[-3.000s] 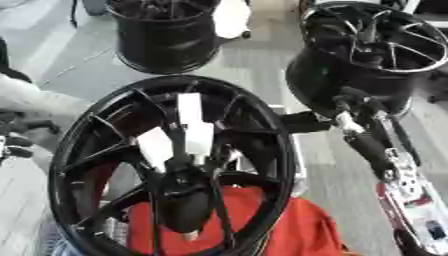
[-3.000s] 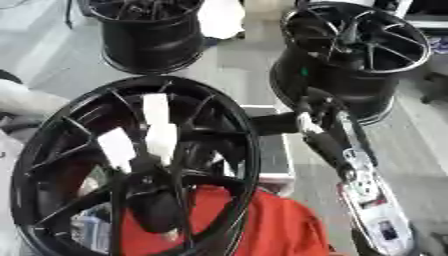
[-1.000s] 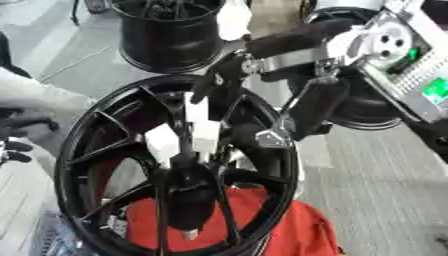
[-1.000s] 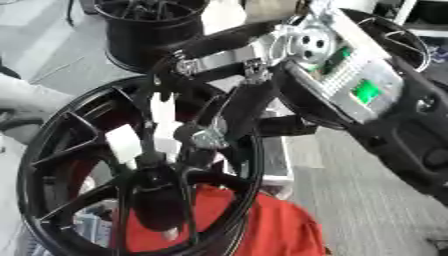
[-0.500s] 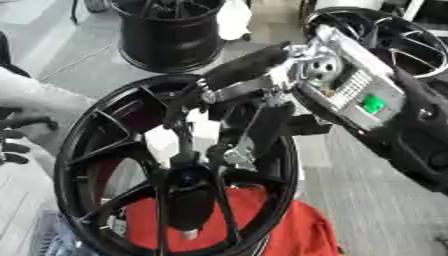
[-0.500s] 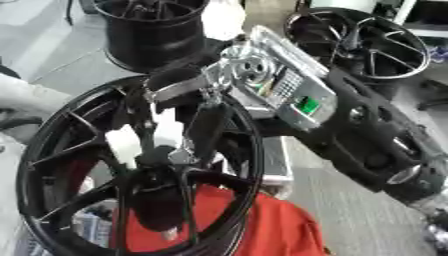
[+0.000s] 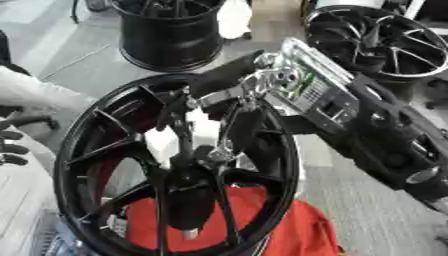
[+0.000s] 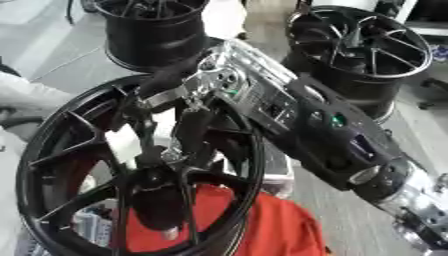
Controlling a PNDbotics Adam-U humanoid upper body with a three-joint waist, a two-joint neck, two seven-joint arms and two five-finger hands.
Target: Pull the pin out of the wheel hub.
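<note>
A large black spoked wheel (image 7: 74, 150) lies in front of me, its hub (image 7: 188, 185) at the middle. Three white pieces stand up between the spokes just above the hub: one upright (image 7: 203, 129), one close in front of it and one to its left (image 7: 160, 143). My right hand (image 7: 289, 85) reaches in from the right over the rim. It is open, its fingers (image 7: 241, 132) stretched down to either side of the upright white piece and ending by the hub. I cannot see whether they touch it. My left hand (image 7: 10, 147) rests open at the left edge, outside the rim.
A red cloth (image 7: 289, 230) lies under the wheel's near side. Two more black wheels stand at the back, one at the left (image 7: 171, 30) and one at the right (image 7: 385, 40), with a white bottle (image 7: 234, 17) between them. Grey floor runs along the right.
My right arm has swung in from the right over the wheel, and its hand has come to the white pieces at the hub. The wheel has stayed put.
</note>
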